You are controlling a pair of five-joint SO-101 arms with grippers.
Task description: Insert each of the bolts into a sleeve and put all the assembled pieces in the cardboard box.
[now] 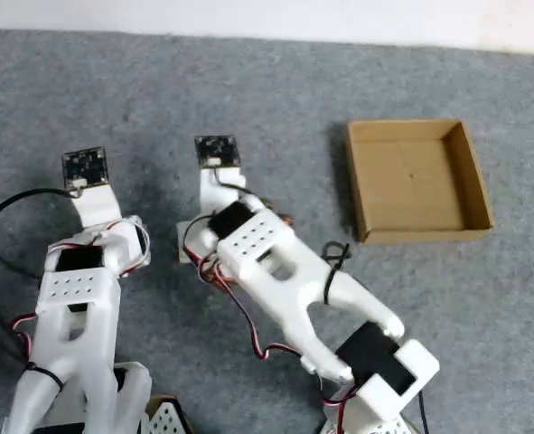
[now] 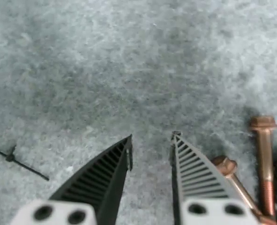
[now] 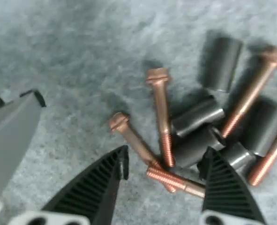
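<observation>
Bolts (image 3: 161, 117), sleeves (image 3: 197, 115) piled on grey carpet (image 1: 248, 81) | left gripper (image 2: 151, 140) spread | right gripper (image 3: 165, 159) spread | white wall (image 1: 267, 14) behind

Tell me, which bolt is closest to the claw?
The bolt lying crosswise between the right gripper's open fingers, with its threaded end showing. The other bolts reach farther out, with their heads pointing away.
</observation>
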